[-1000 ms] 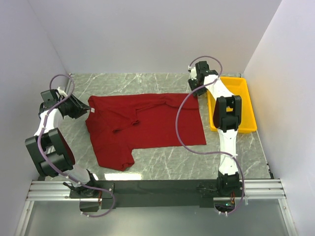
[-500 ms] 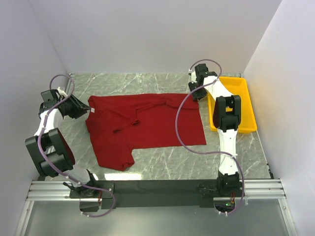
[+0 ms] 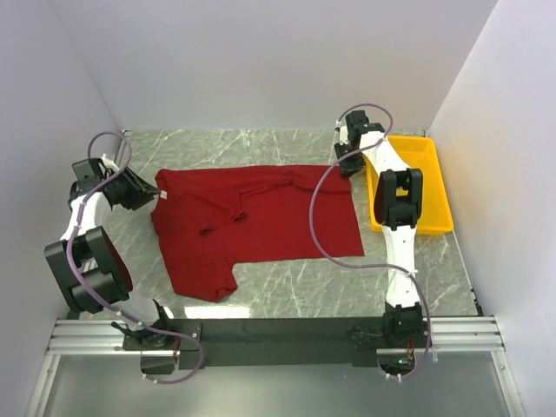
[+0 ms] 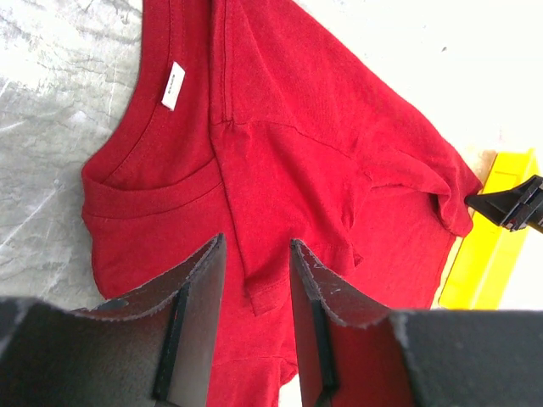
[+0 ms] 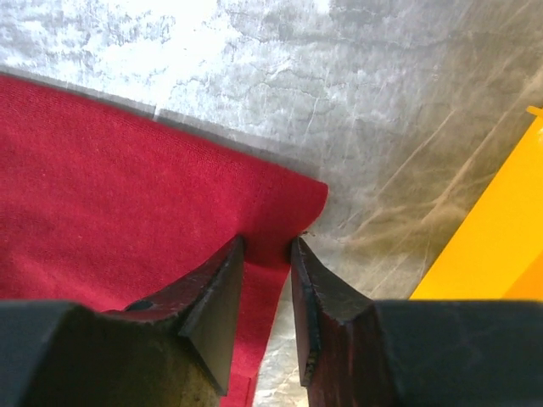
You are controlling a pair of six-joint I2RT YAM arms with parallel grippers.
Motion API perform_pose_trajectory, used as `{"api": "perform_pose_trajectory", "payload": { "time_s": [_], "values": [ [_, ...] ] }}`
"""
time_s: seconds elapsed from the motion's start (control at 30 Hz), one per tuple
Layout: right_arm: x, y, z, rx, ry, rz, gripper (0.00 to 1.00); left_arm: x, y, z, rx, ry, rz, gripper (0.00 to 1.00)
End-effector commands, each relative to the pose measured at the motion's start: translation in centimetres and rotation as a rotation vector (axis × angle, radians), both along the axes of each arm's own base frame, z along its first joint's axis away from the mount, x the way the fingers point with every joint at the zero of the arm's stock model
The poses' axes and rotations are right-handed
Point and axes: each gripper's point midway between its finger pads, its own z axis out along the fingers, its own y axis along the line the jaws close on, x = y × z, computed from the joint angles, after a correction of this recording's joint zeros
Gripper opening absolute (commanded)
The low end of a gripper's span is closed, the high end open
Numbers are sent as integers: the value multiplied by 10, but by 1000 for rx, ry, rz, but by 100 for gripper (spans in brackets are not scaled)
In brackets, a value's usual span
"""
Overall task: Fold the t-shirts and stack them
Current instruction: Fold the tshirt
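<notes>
The maroon t-shirt (image 3: pixel 261 221) lies spread on the marble table, partly folded, with one sleeve pointing toward the near edge. Its white neck tag (image 4: pixel 173 86) shows at the left end. My left gripper (image 3: pixel 149 192) is open at the shirt's collar end; in the left wrist view (image 4: pixel 257 242) the jaws stand apart over the cloth (image 4: pixel 297 144) and hold nothing. My right gripper (image 3: pixel 345 166) is at the shirt's far right corner. In the right wrist view (image 5: pixel 267 242) its jaws are apart and straddle the corner hem of the shirt (image 5: pixel 127 195).
A yellow plastic tray (image 3: pixel 439 187) stands at the right edge of the table, just right of the right gripper; it also shows in the right wrist view (image 5: pixel 501 237) and the left wrist view (image 4: pixel 492 237). White walls enclose the table.
The right arm's wrist has lowered slightly toward the table. The shirt and the left arm have not moved.
</notes>
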Motion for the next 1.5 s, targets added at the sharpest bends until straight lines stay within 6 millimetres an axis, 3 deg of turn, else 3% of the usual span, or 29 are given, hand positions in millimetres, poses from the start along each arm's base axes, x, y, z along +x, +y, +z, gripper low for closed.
{"api": "perform_pose_trajectory", "payload": {
  "time_s": [0.0,0.23,0.5,0.73,1.03,1.17,1.37,1.47],
  "values": [
    [3,-4,-1,13,12,-28,34,3,3,21,20,-56,0,41],
    [13,-5,0,31,-25,-26,14,4,3,25,22,-56,3,41],
    [43,-18,37,-16,-198,-23,5,6,5,27,20,-54,10,41],
    [58,-21,41,-31,-257,-26,2,8,6,26,18,-50,11,41],
    [73,-14,51,-1,-327,-8,1,5,2,16,0,-32,-12,41],
    [74,-15,45,-16,-321,1,3,4,-3,9,-17,-19,-21,41],
    [65,-15,39,-21,-295,28,20,6,-20,-15,-36,35,-35,41],
    [62,-17,36,-25,-289,29,22,13,-27,-27,-32,57,-28,41]
  ]
}}
